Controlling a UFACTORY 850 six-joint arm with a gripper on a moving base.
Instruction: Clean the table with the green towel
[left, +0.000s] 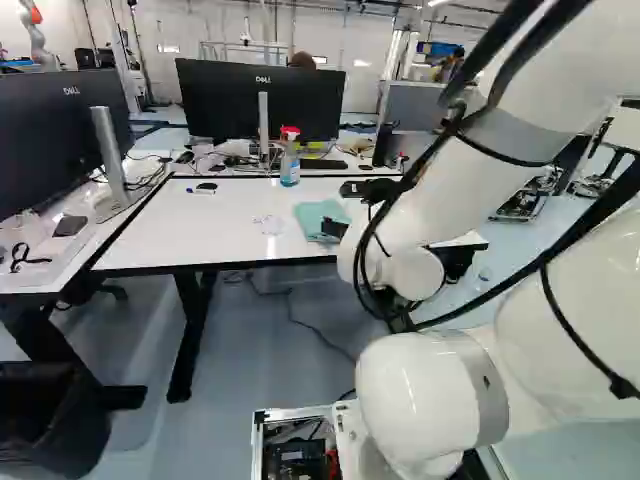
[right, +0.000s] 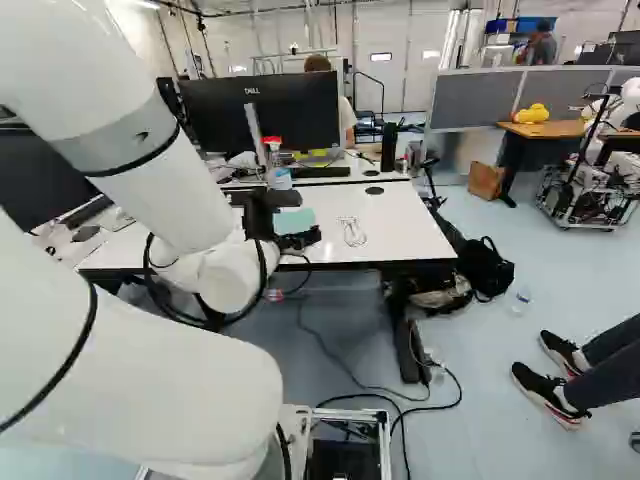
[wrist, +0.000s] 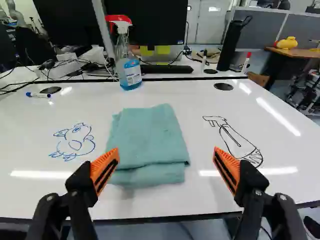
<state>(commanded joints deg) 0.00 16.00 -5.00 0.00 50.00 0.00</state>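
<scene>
Along the near left part of the table (wrist: 30, 195), the blue drawing (wrist: 75, 145) lies outside the gripper's left finger, with the marker (wrist: 39, 95) beyond it, near the far edge. Next along, the spray bottle (wrist: 131, 57) stands upright at that far edge, behind the towel and apart from it. The towel (wrist: 147, 137) lies flat and folded on the table, ahead of the gripper (wrist: 166, 155) and mostly within the span of its fingers, but off centre: its left side lines up with the left finger, while a strip of bare table shows between it and the right one. Its long axis seems to run away from the gripper, with a folded edge facing it. The fingers stand wide apart, with nothing gripped; how high they are above the table I cannot tell. Beyond the right finger is the black drawing (wrist: 237, 142), close to the towel's right but clear of it. Picking up the towel looks like the step in hand, with the wiping all to come. I judge that the gripper should shift a little left, then reach forward and down so that the fingers straddle the cloth; uncorrected, the left finger could press onto it.
</scene>
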